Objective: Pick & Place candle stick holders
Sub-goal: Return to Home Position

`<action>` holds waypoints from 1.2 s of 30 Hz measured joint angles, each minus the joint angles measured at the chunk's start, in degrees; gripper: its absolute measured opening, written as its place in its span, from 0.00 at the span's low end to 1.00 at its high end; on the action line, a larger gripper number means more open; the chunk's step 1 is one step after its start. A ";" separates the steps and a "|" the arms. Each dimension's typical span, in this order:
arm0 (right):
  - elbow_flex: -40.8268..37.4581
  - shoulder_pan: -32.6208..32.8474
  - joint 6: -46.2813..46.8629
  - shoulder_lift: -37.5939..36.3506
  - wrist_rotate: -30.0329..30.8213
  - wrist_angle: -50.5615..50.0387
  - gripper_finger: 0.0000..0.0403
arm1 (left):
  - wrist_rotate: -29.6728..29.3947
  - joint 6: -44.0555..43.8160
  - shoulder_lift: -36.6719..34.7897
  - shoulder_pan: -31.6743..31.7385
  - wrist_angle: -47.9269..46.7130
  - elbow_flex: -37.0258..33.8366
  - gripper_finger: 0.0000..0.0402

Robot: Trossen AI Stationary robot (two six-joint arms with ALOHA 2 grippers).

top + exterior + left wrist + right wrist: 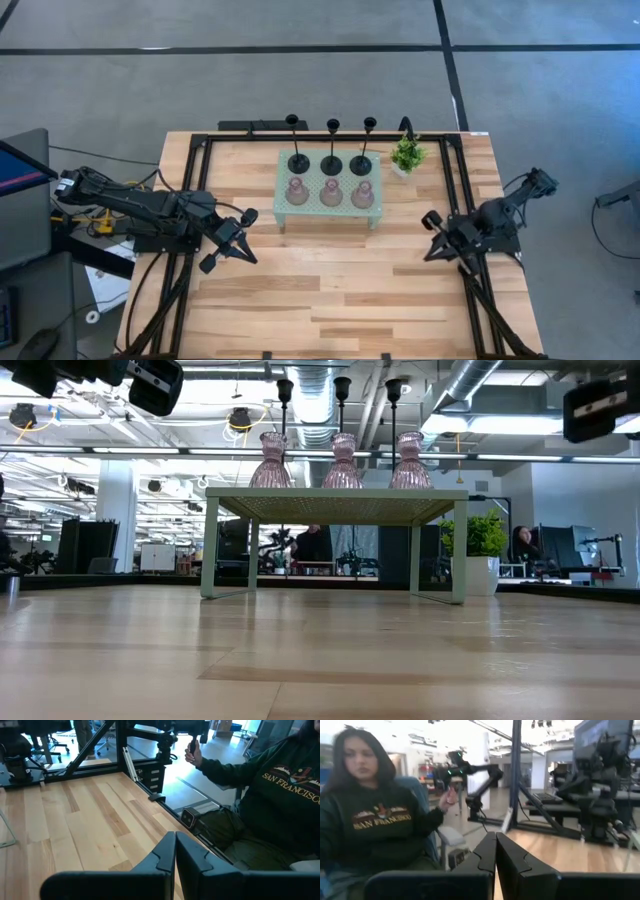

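At the tabletop's [300, 290] 9 o'clock edge: left tool [175, 836] closed, empty, arm folded low | 3 o'clock: right tool [495, 835] same deal | six candle stick holders [331, 166] up on the green tray [283, 208], 12 o'clock

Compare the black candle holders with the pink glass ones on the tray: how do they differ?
The black candle holders are opaque, each a thin tall stem on a flat disc; the pink glass ones are translucent, squat and bulbous. The black ones rise higher. On the tray, black fills the back row, pink the front. Both sets stand upright, paired front to back.
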 joint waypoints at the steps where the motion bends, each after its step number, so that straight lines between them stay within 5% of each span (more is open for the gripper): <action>1: -0.81 -0.02 -0.11 0.00 0.56 0.16 0.00 | 0.00 0.02 0.02 -0.02 0.00 0.00 0.03; 13: -1.18 -1.23 -3.70 0.00 3.95 -2.65 0.00 | 0.00 0.00 0.02 -0.01 0.00 0.00 0.03; 36: -1.24 -19.23 -0.34 0.00 3.51 -5.80 0.00 | 0.00 0.00 0.02 -0.02 0.00 0.00 0.03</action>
